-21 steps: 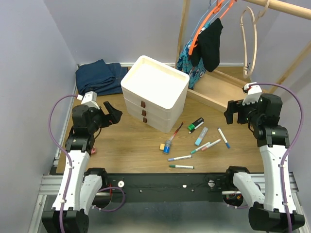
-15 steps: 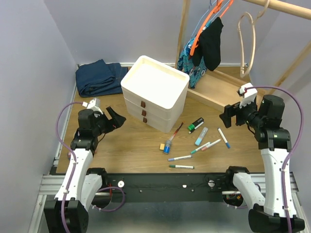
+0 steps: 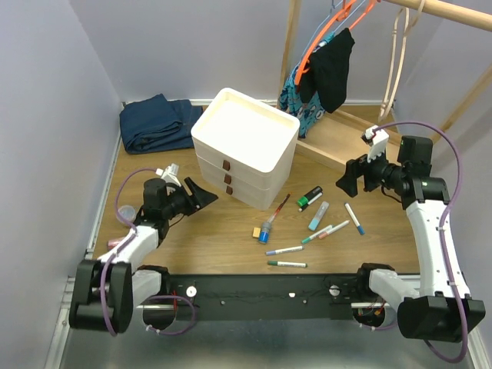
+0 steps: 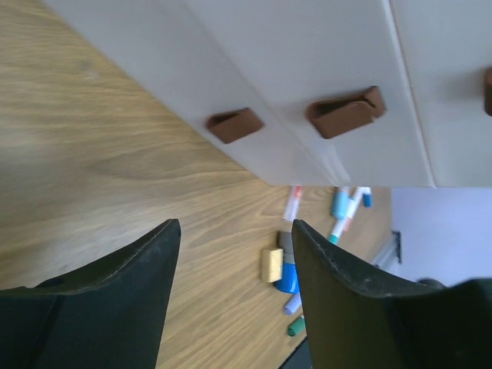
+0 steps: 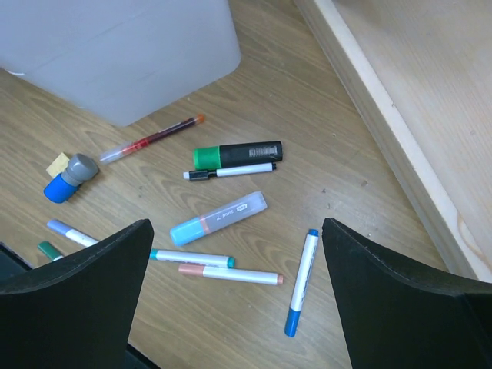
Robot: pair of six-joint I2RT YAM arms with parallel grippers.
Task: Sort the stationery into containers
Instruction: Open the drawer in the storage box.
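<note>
The white stack of three drawers (image 3: 244,146) stands at the back middle; its brown handles (image 4: 346,111) fill the left wrist view. My left gripper (image 3: 204,192) (image 4: 234,227) is open and empty, low over the table, just left of the bottom drawer. The stationery lies in front of the stack: red pen (image 3: 280,206) (image 5: 151,140), black-green marker (image 3: 310,197) (image 5: 237,154), blue-capped bottle (image 3: 266,231) (image 5: 69,175), yellow block (image 3: 255,231) (image 4: 270,264), light blue highlighter (image 5: 219,218), and several slim white markers (image 5: 300,282). My right gripper (image 3: 346,178) (image 5: 237,224) is open and empty above them.
A long wooden tray (image 3: 338,142) lies at the back right, close under the right arm. Folded dark blue cloth (image 3: 157,123) sits at the back left. Clothes on hangers (image 3: 327,65) hang from a wooden rail above the tray. Walls close the left and back.
My left arm has dropped low and reached right towards the drawer stack. My right arm has moved a little to the left. Both stay open. The hanging ring has swung.
</note>
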